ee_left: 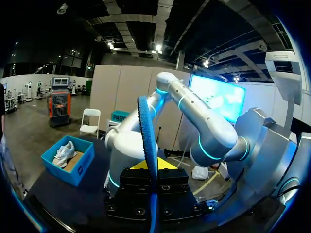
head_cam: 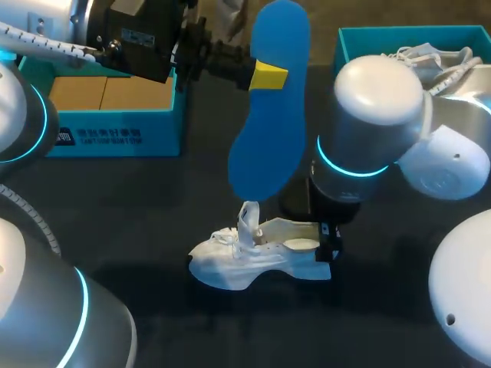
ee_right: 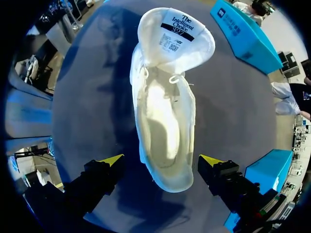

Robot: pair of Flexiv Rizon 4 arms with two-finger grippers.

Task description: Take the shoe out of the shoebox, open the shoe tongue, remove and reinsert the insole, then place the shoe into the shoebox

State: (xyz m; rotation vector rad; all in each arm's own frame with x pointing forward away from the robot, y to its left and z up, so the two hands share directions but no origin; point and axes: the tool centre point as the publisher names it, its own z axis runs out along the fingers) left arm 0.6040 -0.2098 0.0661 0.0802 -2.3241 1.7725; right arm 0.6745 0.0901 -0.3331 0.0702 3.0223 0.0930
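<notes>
My left gripper (head_cam: 268, 75) is shut on a blue insole (head_cam: 270, 115) and holds it in the air above the table's middle. In the left wrist view the insole (ee_left: 147, 141) stands edge-on between the fingers of my left gripper (ee_left: 148, 167). Below it a white shoe (head_cam: 253, 257) rests on the dark table, tongue (ee_right: 176, 35) pulled up and the inside bare. My right gripper (ee_right: 162, 160) hangs open over the shoe (ee_right: 165, 111), one finger on each side of the heel, with a gap to each. In the head view the right gripper (head_cam: 328, 244) is mostly hidden under its own arm.
A teal shoebox (head_cam: 115, 130) stands at the back left of the table. A second teal box (head_cam: 360, 37) at the back right holds another white shoe (head_cam: 430, 57). My right arm's large joint (head_cam: 376, 115) rises over the table's middle right.
</notes>
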